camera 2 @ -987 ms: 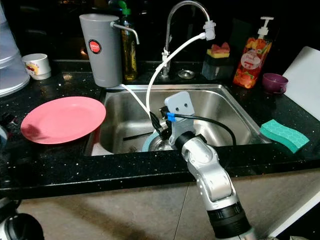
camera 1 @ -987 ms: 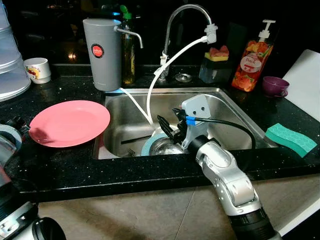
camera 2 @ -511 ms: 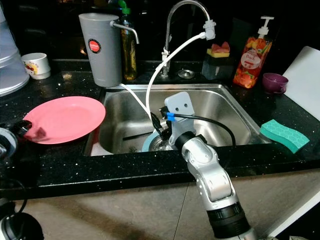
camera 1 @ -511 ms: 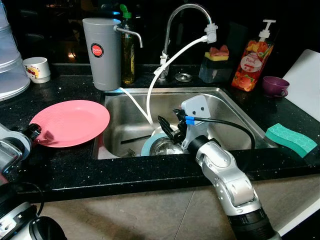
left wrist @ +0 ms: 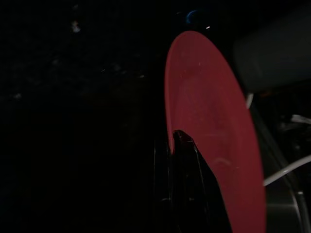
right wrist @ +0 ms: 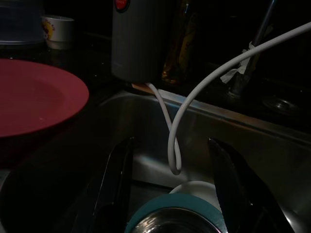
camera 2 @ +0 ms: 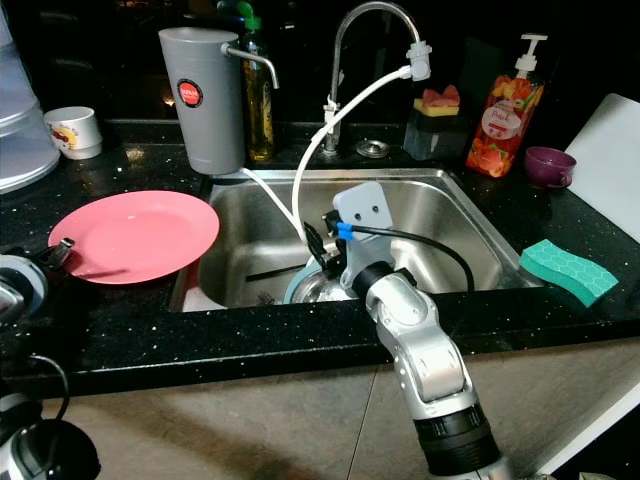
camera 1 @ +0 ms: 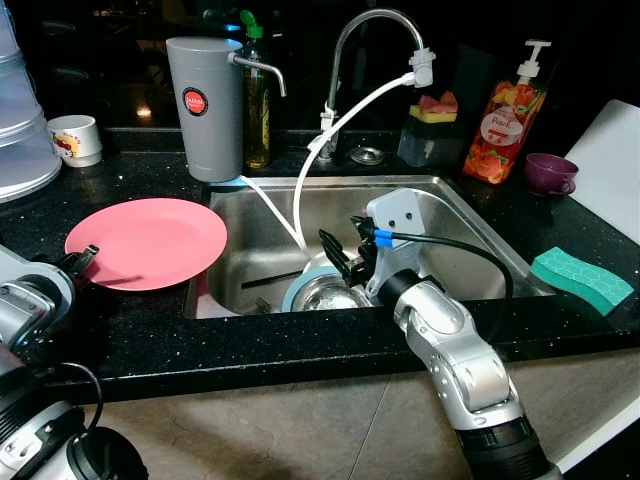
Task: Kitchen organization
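My left claw (camera 1: 88, 255) sits at the left edge of the frame, its black fingers (left wrist: 187, 160) pinched on the near rim of the pink plate (camera 1: 150, 240), which lies on the black desk (camera 1: 130, 330) just left of the sink (camera 1: 450, 215) and reaches out over the sink's left edge; my right claw (camera 1: 338, 262) hangs in the middle of the frame, above the steel sink, its two fingers (right wrist: 114, 179) spread wide with nothing between them, poised above a steel bowl (camera 1: 325, 293) sitting in a teal-rimmed dish (camera 1: 298, 288) at the basin floor; a white hose (camera 1: 345, 125) loops down from the faucet (camera 1: 375, 40) into the basin behind the claw; toward the upper left stands a grey water filter (camera 1: 205, 105) with a bottle (camera 1: 257, 95) beside it, and farther left a small white cup (camera 1: 76, 138); in the upper right I see a sponge holder (camera 1: 432, 125), an orange soap dispenser (camera 1: 505, 120) and a purple cup (camera 1: 550, 172); a green sponge (camera 1: 582, 278) lies on the desk at the right edge.
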You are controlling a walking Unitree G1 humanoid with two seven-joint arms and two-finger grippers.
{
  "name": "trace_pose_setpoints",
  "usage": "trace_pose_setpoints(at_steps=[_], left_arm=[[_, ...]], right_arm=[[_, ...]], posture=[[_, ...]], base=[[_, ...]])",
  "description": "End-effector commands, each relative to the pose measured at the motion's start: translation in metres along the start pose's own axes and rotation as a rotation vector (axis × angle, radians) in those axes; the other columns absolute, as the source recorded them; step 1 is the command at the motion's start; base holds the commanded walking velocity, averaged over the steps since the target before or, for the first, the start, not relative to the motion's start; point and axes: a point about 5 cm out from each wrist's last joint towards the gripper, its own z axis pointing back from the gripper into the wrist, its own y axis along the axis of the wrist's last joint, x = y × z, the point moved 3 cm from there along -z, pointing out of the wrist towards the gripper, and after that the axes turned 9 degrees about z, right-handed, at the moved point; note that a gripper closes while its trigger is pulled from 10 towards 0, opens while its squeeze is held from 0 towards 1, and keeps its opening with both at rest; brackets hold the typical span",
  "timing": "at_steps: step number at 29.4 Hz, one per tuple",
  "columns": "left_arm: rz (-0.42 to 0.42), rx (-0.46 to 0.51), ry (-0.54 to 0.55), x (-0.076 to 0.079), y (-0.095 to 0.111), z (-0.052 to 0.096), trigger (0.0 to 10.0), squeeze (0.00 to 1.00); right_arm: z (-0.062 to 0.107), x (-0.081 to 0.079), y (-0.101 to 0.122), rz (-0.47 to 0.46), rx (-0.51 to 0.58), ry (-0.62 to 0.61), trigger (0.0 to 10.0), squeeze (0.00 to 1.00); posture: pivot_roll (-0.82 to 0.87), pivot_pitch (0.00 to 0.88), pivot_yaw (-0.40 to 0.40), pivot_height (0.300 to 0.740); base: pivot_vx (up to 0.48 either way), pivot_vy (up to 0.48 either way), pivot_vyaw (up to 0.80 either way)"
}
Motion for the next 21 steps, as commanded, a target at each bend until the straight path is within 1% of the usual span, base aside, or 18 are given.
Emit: trace_pose_setpoints(at_steps=[1, 2, 3, 4, 7, 8, 9, 11, 12, 13, 14, 15, 16, 17, 19, 21], left_arm=[[0.016, -0.008, -0.004, -0.001, -0.004, -0.001, 0.0, 0.00], [0.023, 0.003, -0.033, 0.003, -0.002, 0.000, 0.0, 0.00], [0.033, 0.026, -0.097, 0.013, 0.001, 0.002, 7.3, 0.00], [0.038, 0.040, -0.140, 0.019, 0.003, 0.004, 10.0, 0.00], [0.062, 0.071, -0.282, 0.041, 0.007, 0.011, 10.0, 0.00], [0.065, 0.068, -0.383, 0.055, 0.008, 0.018, 10.0, 0.00], [0.080, 0.066, -0.436, 0.062, 0.009, 0.021, 10.0, 0.00], [0.080, 0.066, -0.436, 0.062, 0.009, 0.021, 10.0, 0.00], [0.092, 0.065, -0.465, 0.066, 0.010, 0.023, 10.0, 0.00], [0.102, 0.059, -0.504, 0.071, 0.010, 0.025, 10.0, 0.00], [0.107, 0.051, -0.552, 0.077, 0.008, 0.029, 10.0, 0.00], [0.107, 0.051, -0.552, 0.077, 0.008, 0.029, 10.0, 0.00], [0.108, 0.046, -0.582, 0.081, 0.007, 0.031, 10.0, 0.00], [0.111, 0.035, -0.619, 0.085, 0.006, 0.034, 10.0, 0.00], [0.109, 0.019, -0.666, 0.089, 0.003, 0.038, 10.0, 0.00], [0.110, 0.006, -0.697, 0.091, 0.001, 0.039, 10.0, 0.00]], right_arm=[[-0.001, 0.001, 0.000, -0.005, -0.003, -0.001, 10.0, 0.00], [-0.001, 0.001, 0.000, -0.010, -0.002, -0.002, 10.0, 0.00], [-0.001, 0.001, 0.000, -0.019, 0.001, -0.003, 10.0, 0.00], [-0.001, 0.001, 0.001, -0.026, 0.002, -0.003, 10.0, 0.00], [-0.002, 0.001, 0.002, -0.033, 0.009, -0.003, 10.0, 0.00], [-0.002, 0.001, 0.003, -0.034, 0.013, -0.006, 10.0, 0.00], [-0.002, 0.002, 0.004, -0.046, 0.018, -0.008, 10.0, 0.00], [-0.002, 0.002, 0.004, -0.046, 0.018, -0.008, 10.0, 0.00], [-0.002, 0.003, 0.004, -0.056, 0.022, -0.009, 10.0, 0.00], [-0.002, 0.004, 0.005, -0.090, 0.029, -0.014, 10.0, 0.00], [-0.002, 0.007, 0.008, -0.154, 0.047, -0.021, 10.0, 0.00], [-0.002, 0.007, 0.008, -0.154, 0.047, -0.021, 10.0, 0.00], [-0.001, 0.009, 0.010, -0.198, 0.059, -0.026, 10.0, 0.00], [0.000, 0.011, 0.014, -0.271, 0.085, -0.023, 10.0, 0.00], [0.002, 0.014, 0.022, -0.443, 0.145, -0.006, 10.0, 0.00], [0.006, 0.015, 0.031, -0.621, 0.207, 0.038, 10.0, 0.00]], posture=[[0.13, 0.139, -0.061, 0.740], [0.13, 0.139, -0.061, 0.740], [0.13, 0.135, -0.057, 0.740], [0.13, 0.135, -0.057, 0.740], [0.13, 0.129, -0.057, 0.740], [0.13, 0.129, -0.057, 0.740], [0.13, 0.125, -0.056, 0.740], [0.13, 0.125, -0.056, 0.740], [0.13, 0.125, -0.056, 0.740], [0.13, 0.125, -0.056, 0.740], [0.13, 0.125, -0.056, 0.740], [0.13, 0.125, -0.056, 0.740], [0.13, 0.125, -0.056, 0.740], [0.12, 0.120, -0.051, 0.740], [0.12, 0.120, -0.051, 0.740], [0.12, 0.120, -0.051, 0.740]], base=[[0.000, 0.000, 0.00], [0.000, 0.000, 0.00], [0.000, 0.000, 0.00], [0.000, 0.000, 0.00], [0.000, 0.000, 0.00], [0.000, 0.000, 0.00], [0.000, 0.000, 0.00], [0.000, 0.000, 0.00], [0.000, 0.000, 0.00], [0.000, 0.000, 0.00], [0.000, 0.000, 0.00], [0.000, 0.000, 0.00], [0.000, 0.000, 0.00], [0.000, 0.000, 0.00], [0.000, 0.000, 0.00], [0.000, 0.000, 0.00]])
